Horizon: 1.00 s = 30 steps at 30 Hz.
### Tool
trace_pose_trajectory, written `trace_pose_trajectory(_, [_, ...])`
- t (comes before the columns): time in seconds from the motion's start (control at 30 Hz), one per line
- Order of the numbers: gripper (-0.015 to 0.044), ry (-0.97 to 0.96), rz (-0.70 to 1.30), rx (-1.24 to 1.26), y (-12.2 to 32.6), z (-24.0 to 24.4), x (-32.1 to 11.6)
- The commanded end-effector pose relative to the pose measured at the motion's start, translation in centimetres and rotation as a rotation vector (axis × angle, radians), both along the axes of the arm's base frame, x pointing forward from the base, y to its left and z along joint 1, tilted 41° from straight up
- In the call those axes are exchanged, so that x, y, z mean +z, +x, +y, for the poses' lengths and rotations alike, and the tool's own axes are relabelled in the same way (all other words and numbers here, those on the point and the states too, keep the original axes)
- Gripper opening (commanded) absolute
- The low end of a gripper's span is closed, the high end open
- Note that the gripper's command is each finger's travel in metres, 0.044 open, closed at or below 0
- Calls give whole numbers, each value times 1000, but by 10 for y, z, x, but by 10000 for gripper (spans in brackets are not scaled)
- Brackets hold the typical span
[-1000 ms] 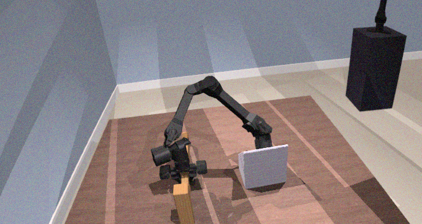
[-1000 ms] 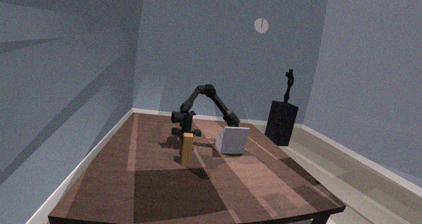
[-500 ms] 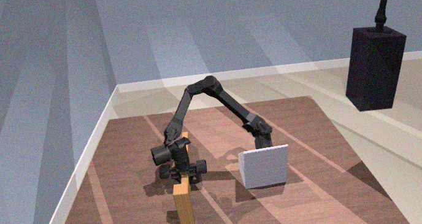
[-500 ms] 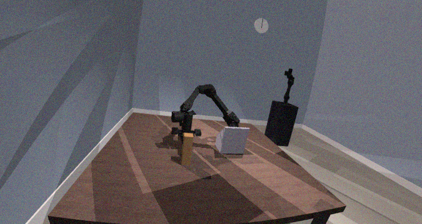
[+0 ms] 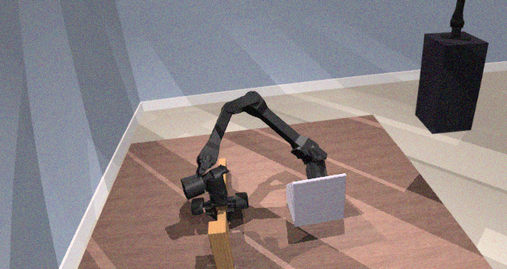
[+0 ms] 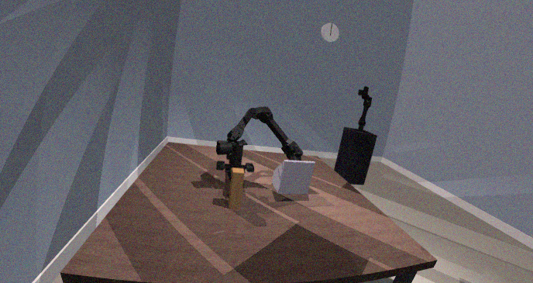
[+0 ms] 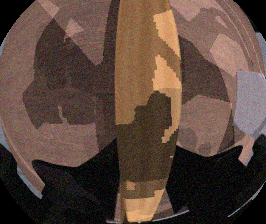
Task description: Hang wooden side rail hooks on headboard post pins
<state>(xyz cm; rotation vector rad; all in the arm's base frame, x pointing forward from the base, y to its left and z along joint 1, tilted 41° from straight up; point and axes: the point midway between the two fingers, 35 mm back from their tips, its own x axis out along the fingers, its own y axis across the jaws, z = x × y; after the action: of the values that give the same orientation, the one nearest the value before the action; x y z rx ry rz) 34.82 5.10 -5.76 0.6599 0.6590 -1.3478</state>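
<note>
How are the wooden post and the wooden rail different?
The post stands upright, but the rail stretches back across the table. The tool grips the rail, while nothing grips the post. In the top view, the post is nearer the bottom edge of the picture, and the rail runs farther up it. Both are yellowish-brown wood.

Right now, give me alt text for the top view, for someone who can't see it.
A black robot arm's claw grips a long wooden rail just behind an upright wooden post on a brown table. A pale wedge-shaped block stands to the right.
</note>
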Motion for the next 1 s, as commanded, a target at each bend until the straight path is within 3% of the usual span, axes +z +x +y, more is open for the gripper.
trace_pose_trajectory(0.0, [0,8,-6,7,2,5,0])
trace_pose_trajectory(0.97, [0,8,-6,7,2,7,-1])
